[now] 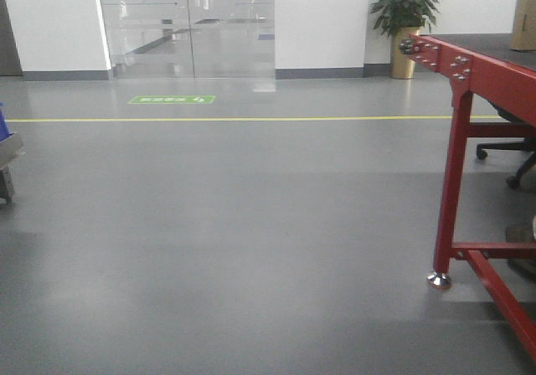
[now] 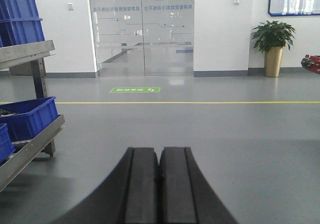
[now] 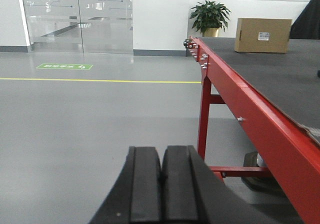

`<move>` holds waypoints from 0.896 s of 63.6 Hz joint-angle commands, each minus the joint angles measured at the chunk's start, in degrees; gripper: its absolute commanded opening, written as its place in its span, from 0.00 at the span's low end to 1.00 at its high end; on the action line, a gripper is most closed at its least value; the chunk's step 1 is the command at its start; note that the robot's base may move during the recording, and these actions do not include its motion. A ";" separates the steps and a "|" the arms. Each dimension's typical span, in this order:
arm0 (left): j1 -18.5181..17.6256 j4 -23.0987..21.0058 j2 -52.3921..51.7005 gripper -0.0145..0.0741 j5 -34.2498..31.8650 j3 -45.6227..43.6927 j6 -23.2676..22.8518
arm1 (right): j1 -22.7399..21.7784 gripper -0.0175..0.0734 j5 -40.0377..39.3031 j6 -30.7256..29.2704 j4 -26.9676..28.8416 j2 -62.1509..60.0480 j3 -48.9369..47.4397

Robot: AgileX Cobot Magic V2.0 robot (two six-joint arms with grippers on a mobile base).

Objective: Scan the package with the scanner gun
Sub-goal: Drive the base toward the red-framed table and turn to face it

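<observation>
A brown cardboard package (image 3: 263,35) with a white label stands at the far end of the red-framed table (image 3: 235,91) with a dark top; its edge also shows at the right border of the front view (image 1: 524,22). The scanner gun is not in view. My left gripper (image 2: 159,151) is shut and empty, held above the grey floor and pointing at the glass doors. My right gripper (image 3: 162,151) is shut and empty, to the left of the table's red leg and far short of the package.
A metal rack (image 2: 30,151) with blue bins (image 2: 27,116) stands at the left. A potted plant (image 1: 404,23) stands by the back wall. Glass doors (image 1: 186,23) are behind. A yellow line (image 1: 234,119) crosses the floor. An office chair base (image 1: 511,153) sits beyond the table leg (image 1: 448,199).
</observation>
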 commanded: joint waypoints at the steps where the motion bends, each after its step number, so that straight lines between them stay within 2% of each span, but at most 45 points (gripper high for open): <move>1: 0.21 0.07 -0.25 0.04 -1.05 -0.16 -0.34 | 0.02 0.02 -0.94 -0.43 -0.40 -0.20 -0.06; 57: 0.21 0.07 -0.25 0.04 -1.05 -0.16 -0.34 | 0.02 0.02 -0.94 -0.43 -0.40 -0.20 -0.06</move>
